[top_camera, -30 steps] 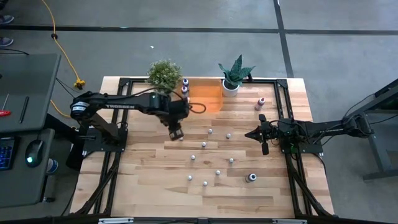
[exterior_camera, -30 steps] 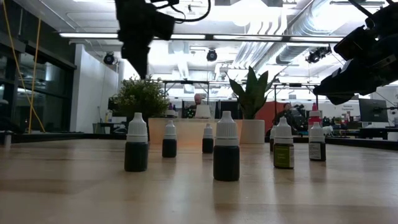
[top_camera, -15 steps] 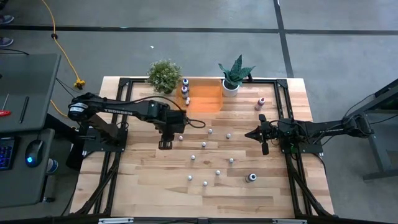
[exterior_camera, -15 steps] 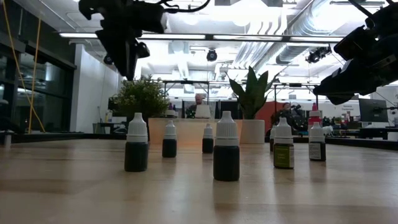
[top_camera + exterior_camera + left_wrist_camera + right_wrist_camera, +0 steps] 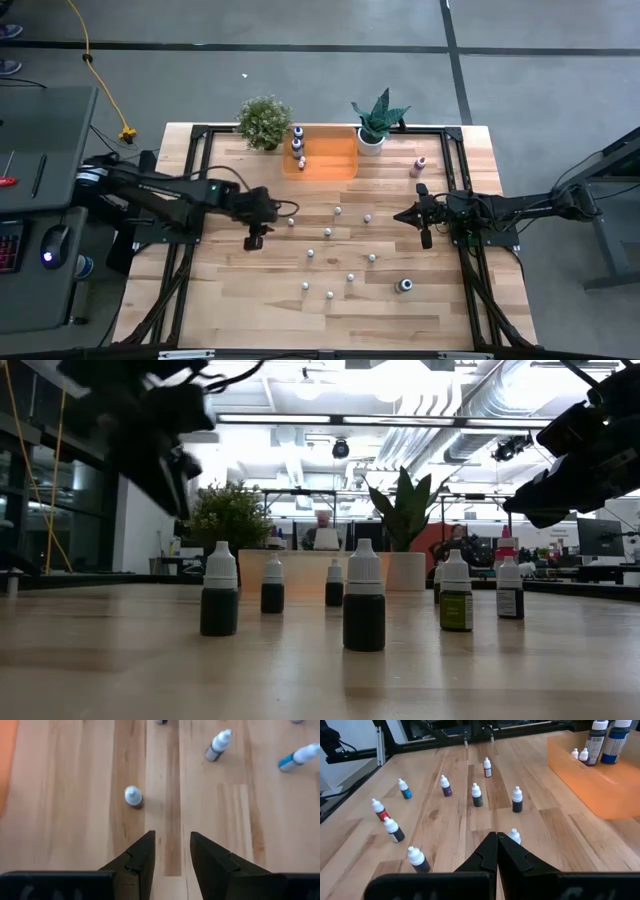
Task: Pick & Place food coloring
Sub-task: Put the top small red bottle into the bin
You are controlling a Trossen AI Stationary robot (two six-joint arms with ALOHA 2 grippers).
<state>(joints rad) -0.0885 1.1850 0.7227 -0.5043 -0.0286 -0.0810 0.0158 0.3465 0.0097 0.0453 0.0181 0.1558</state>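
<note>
Several tiny white-capped food coloring bottles (image 5: 326, 232) stand upright on their bases, scattered over the middle of the wooden table; the low view shows a row of them (image 5: 364, 610). More bottles (image 5: 297, 146) stand in the orange tray (image 5: 330, 158) at the far edge. My left gripper (image 5: 253, 241) hovers over bare wood left of the bottles, open, nothing between its fingers (image 5: 172, 842); the nearest bottle (image 5: 133, 796) is ahead of it. My right gripper (image 5: 399, 215) is shut and empty at the right, facing the bottles (image 5: 496, 840).
Two potted plants (image 5: 265, 120) (image 5: 378, 120) stand at the far edge beside the tray. A pink bottle (image 5: 419, 165) stands alone at the far right, and a larger dark one (image 5: 404, 286) sits near the front right. Black frame rails run along the table's sides.
My left gripper has drawn back from the bottles near the tray toward the table's left and near edges, sinking lower and tipping as it went. Its finger gap has stayed the same. No bottle has moved.
</note>
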